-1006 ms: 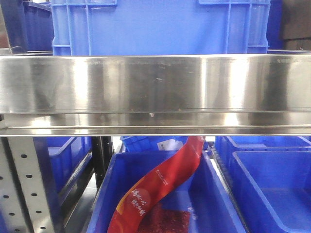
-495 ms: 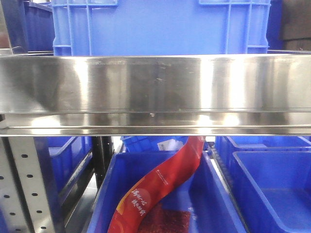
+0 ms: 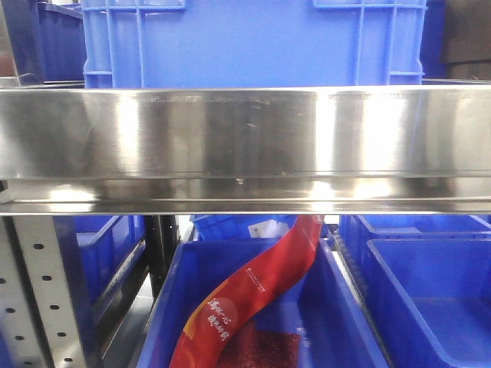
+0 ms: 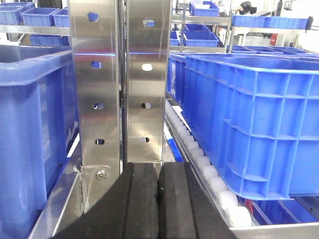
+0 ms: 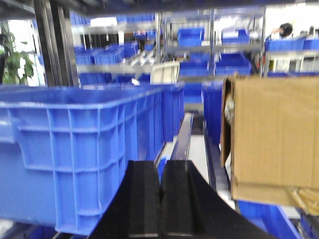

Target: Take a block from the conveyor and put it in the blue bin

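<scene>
Glossy brushed-steel rail [image 3: 245, 134], blue plastic crate [image 3: 253, 42]

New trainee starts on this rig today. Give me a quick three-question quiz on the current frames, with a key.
1. True or false: the left gripper has its black fingers pressed together with nothing between them.
2. In the front view, what lies in the open blue plastic bin under the shiny steel rail? A) a long red printed package B) a brown cardboard box C) a white roller
3. In the right wrist view, what stands to the right of the right gripper?

Key: 1 true; 2 A, the long red printed package; 3 a brown cardboard box.
</scene>
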Controlling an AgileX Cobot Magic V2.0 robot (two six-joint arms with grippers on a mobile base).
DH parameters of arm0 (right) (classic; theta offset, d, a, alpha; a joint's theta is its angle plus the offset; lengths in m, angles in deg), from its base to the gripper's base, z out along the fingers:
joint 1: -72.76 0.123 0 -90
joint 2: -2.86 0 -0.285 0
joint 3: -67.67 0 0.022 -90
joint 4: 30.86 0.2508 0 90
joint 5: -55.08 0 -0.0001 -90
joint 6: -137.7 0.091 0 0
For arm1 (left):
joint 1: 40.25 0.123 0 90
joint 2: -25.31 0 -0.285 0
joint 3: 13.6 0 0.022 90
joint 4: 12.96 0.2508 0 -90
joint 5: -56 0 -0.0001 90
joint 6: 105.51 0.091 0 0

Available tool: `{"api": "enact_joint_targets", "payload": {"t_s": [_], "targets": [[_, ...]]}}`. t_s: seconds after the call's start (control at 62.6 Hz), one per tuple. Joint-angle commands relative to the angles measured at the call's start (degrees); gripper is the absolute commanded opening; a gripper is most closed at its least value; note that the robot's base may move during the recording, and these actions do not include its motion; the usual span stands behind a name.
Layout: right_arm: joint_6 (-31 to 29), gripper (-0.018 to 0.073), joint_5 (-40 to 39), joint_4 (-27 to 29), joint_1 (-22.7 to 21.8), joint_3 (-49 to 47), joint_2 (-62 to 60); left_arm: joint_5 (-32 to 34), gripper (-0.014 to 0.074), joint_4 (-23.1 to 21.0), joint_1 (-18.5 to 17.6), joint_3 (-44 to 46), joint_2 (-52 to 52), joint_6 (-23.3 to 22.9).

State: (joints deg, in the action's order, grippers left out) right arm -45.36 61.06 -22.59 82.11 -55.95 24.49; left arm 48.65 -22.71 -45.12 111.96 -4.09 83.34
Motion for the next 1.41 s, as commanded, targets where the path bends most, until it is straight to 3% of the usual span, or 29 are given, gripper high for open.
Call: {"api": "enact_joint_targets", "payload": {"t_s": [0.0,0.799,0.878,1.054,1.23,1.389], "targets": [[-0.1,-0.0167,0.0,0.1,-0.4,0.3,-1.3,0.8,-0.0111,-0.3,0.2,0.0,0.3,-0.1],[-0.1,-0.0167,-0.5,0.1,-0.4,0.3,-1.4,0.8,-0.0111,-0.2,0.2,0.0,0.3,-0.1],[-0.1,-0.0167,-0.5,-2.7,-0.4,0.6,-1.4,0.8,-0.0111,-0.2,0.2,0.0,0.3,-0.1],[2.1,-0.0167,-4.5,-8.3,-3.0,6.1,-3.6,0.8,-0.0111,-0.2,0.2,0.0,0.3,-0.1],[2.1,-0.0167,-9.4,-8.3,-7.6,14.2,-8.3,0.8,-0.0111,-0.2,0.2,0.0,0.3,-0.1],[-0.7,-0.0167,-12.1,-7.3,-8.2,20.8,-13.5,0.8,-0.0111,-0.2,0.2,0.0,0.3,-0.1]]}}
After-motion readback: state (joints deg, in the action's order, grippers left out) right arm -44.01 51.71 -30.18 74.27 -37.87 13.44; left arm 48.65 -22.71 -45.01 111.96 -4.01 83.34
